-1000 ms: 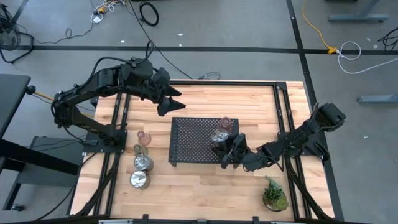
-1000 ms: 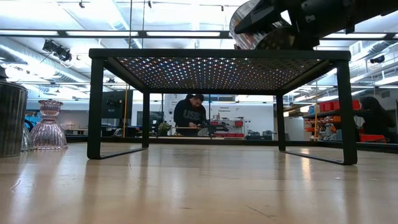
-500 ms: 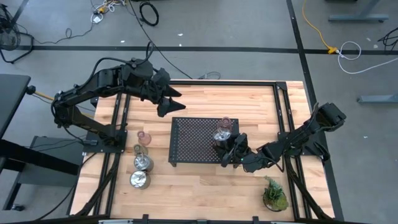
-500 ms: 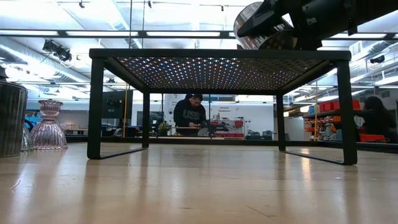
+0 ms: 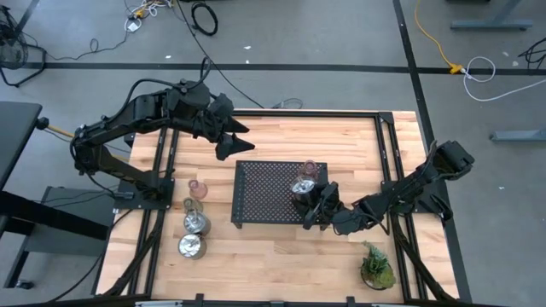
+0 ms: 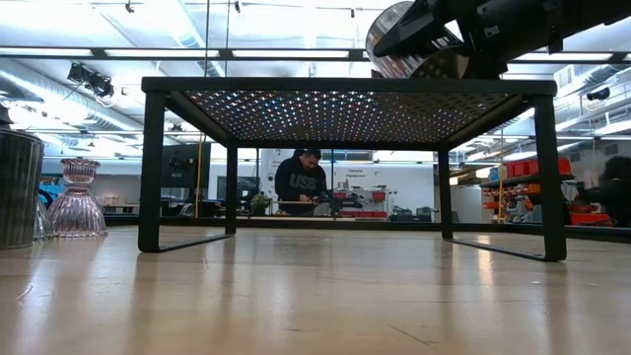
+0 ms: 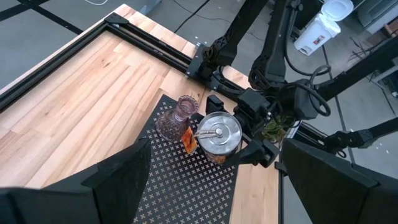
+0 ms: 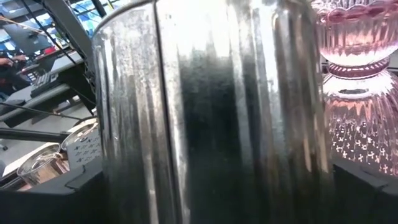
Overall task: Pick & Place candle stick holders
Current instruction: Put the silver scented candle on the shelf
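Silver holder, rigid, slick and light, sits mid-frame on tray, right gripper spread wide around its sides; left gripper open, empty.

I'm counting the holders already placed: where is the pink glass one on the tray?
In the high view, the pink glass holder stands on the black tray's far right corner, right beside the silver holder at the right hand.

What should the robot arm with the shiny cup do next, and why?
Probably set the silver holder upright on the tray, then back the right gripper straight off. The holder is still tilted on the tray beside the pink glass holder, and the jaws look open around it, so the placing doesn't seem done. The left gripper waits above the table's far side.
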